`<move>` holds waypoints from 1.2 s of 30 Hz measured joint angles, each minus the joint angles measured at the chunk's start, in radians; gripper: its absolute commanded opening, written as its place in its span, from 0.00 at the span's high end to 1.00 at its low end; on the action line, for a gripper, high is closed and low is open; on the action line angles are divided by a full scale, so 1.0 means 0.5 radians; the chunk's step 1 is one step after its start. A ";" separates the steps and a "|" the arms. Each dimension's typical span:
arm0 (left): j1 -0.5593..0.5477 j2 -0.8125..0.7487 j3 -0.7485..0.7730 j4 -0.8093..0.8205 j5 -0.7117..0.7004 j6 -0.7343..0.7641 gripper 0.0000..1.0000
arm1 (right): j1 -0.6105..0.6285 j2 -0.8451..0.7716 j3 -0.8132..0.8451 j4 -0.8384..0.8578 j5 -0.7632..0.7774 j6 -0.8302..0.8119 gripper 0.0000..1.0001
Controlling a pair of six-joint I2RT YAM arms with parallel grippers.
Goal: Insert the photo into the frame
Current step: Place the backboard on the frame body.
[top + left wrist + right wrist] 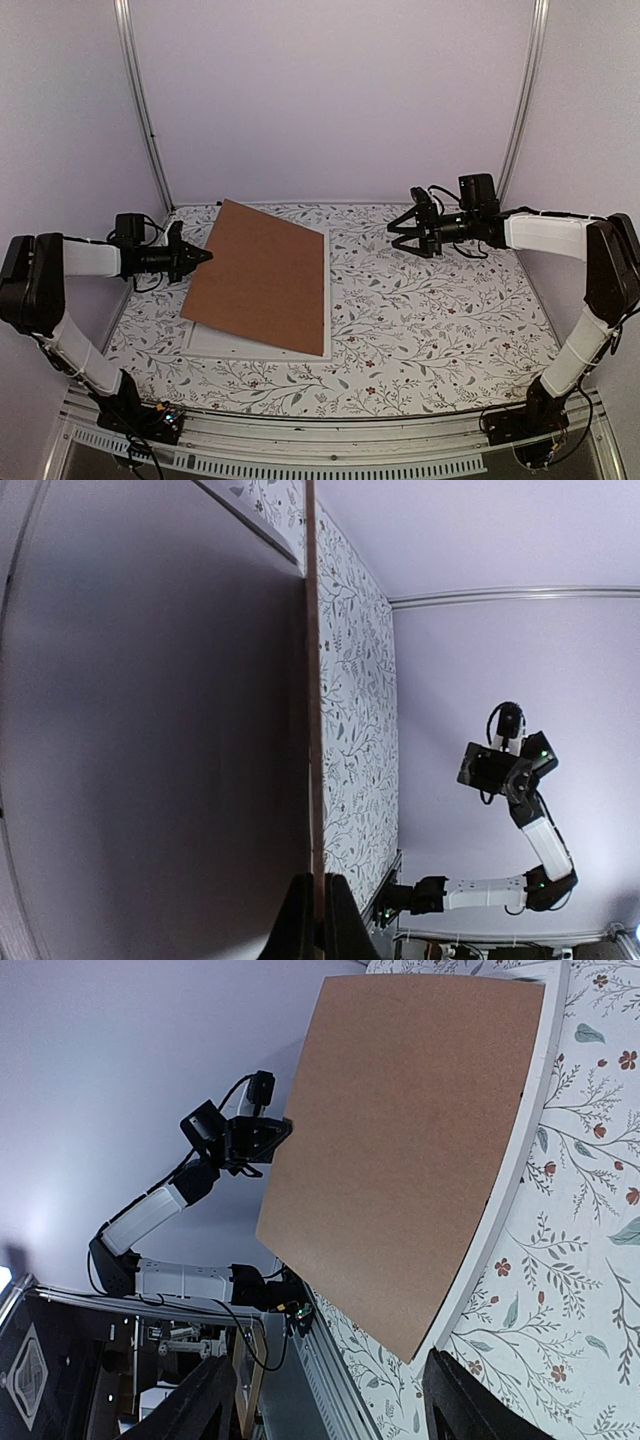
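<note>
On the left half of the desk (pixel 430 330) the frame (pixel 250 347) lies flat, its narrow white border showing along its near and right sides. A brown backing board (pixel 265 285) slants over it. The board's right edge rests low along the frame's right border, and its left edge stands up off the desk. The left tool (pixel 205 256) reaches in from the left at the height of that lifted edge and is clamped tight on it. In the left wrist view the thin edge of the board runs straight down between the two dark fingers (pixel 296 930), which press on it from both sides. So the frame sits just right of this tool and below it, under the board. The board covers the inside of the frame, and the photo cannot be seen in any view. The right tool (pixel 400 232) hangs over the far right part of the desk, well apart from the frame, pointing left toward it. Its jaws are spread wide and grip nothing.
</note>
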State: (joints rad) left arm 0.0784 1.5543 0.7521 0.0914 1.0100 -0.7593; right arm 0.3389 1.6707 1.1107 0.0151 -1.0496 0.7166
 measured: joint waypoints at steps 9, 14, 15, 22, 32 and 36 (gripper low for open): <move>0.000 0.000 0.002 0.005 -0.001 -0.022 1.00 | 0.000 0.000 -0.021 0.001 0.001 0.001 0.32; 0.000 0.000 0.002 0.039 -0.002 -0.047 1.00 | 0.000 0.001 -0.021 0.001 0.001 0.000 0.32; 0.000 0.000 0.002 0.044 -0.002 -0.050 1.00 | 0.000 0.001 -0.021 0.001 0.001 0.001 0.32; 0.000 0.000 0.002 0.058 -0.009 -0.063 1.00 | 0.000 0.001 -0.021 0.001 0.001 0.001 0.32; 0.000 0.008 0.002 0.064 -0.031 -0.061 1.00 | 0.000 0.002 -0.022 0.001 0.001 0.000 0.32; 0.000 0.017 0.002 0.067 -0.032 -0.060 1.00 | 0.000 0.002 -0.027 0.002 0.001 0.001 0.32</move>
State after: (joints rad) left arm 0.0784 1.5627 0.7528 0.1249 0.9939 -0.7895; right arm 0.3389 1.6714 1.0973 0.0158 -1.0492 0.7170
